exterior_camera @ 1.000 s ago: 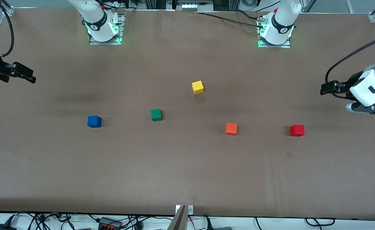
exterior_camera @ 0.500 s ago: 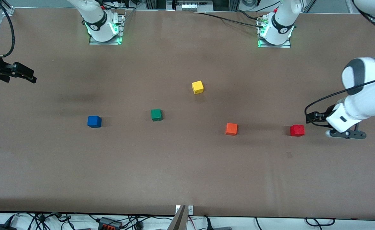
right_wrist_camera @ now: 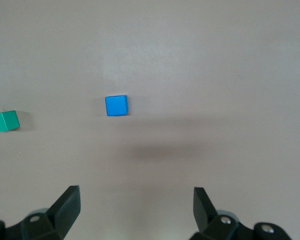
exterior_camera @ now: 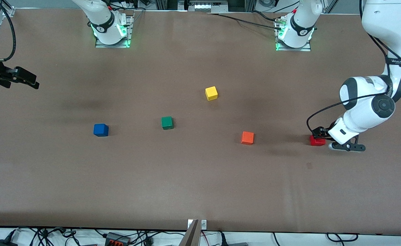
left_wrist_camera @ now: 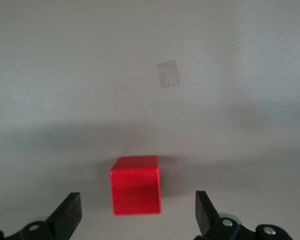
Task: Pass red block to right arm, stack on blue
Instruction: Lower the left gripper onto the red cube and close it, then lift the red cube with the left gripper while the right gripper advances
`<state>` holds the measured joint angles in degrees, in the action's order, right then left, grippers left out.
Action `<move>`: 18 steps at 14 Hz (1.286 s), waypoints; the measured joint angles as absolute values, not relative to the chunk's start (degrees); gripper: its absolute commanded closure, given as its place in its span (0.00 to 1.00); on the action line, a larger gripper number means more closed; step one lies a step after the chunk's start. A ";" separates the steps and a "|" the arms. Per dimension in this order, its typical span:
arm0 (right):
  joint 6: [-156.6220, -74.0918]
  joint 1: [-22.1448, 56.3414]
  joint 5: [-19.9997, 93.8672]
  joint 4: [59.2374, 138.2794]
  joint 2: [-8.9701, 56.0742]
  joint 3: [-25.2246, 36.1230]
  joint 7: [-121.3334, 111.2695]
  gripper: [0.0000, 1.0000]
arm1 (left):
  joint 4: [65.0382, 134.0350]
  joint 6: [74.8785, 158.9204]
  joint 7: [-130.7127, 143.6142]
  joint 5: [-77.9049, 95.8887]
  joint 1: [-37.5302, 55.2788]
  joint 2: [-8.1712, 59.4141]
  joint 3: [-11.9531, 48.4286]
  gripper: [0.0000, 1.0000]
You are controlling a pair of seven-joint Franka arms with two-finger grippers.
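The red block (exterior_camera: 316, 140) is seen resting on the table (exterior_camera: 200, 191), toward the left arm's end and roughly midway between the edge nearest the front camera and the edge where the bases stand. The left gripper (left_wrist_camera: 137, 212) is held low over it with its fingers spread wide; in the left wrist view the block is framed between the two fingertips (left_wrist_camera: 70, 212), with a clear gap on each side, and nothing is gripped. Whether the fingertips reach down to the block's level is hard to judge from the front view, where the wrist partly covers it.

The blue cube (exterior_camera: 100, 130) is found toward the right arm's end of the table. The right gripper (right_wrist_camera: 136, 212) is kept waiting near that end edge, its fingers wide apart and empty.

An orange cube (exterior_camera: 247, 137), a green cube (exterior_camera: 167, 122) and a yellow cube (exterior_camera: 211, 93) are spread between the two.
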<state>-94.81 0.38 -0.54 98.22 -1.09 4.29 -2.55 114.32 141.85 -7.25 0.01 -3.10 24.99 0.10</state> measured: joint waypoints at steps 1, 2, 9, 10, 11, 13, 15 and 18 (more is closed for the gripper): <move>-94.81 0.38 -0.54 98.22 -1.09 4.29 -2.55 0.00 | 114.62 143.66 -7.79 0.01 -3.13 26.10 0.09 0.00; -94.78 0.38 -0.54 98.23 -1.09 4.29 -2.55 0.00 | 114.86 145.43 -8.66 0.01 -3.27 27.19 0.06 0.00; -94.66 0.37 -0.54 98.28 -1.09 4.29 -2.55 0.00 | 116.91 153.04 -10.57 0.01 -4.86 31.43 0.18 0.62; -94.66 0.37 -0.54 98.29 -1.09 4.29 -2.55 0.00 | 116.94 153.05 -10.57 0.01 -4.86 31.42 0.22 0.68; -94.64 0.37 -0.54 98.29 -1.09 4.29 -2.55 0.00 | 116.99 153.05 -10.57 0.01 -4.86 31.42 0.26 0.74; -94.37 0.37 -0.54 98.29 -1.09 4.29 -2.55 0.00 | 117.02 153.05 -10.57 0.01 -4.86 31.36 0.30 0.77; -94.15 0.37 -0.54 98.29 -1.09 4.29 -2.55 0.00 | 116.93 152.81 -10.63 0.01 -4.86 30.90 0.50 0.79; -93.05 0.52 -0.54 98.38 -0.87 4.19 -2.61 0.00 | 115.06 146.84 -13.06 0.01 -4.81 27.44 2.00 0.79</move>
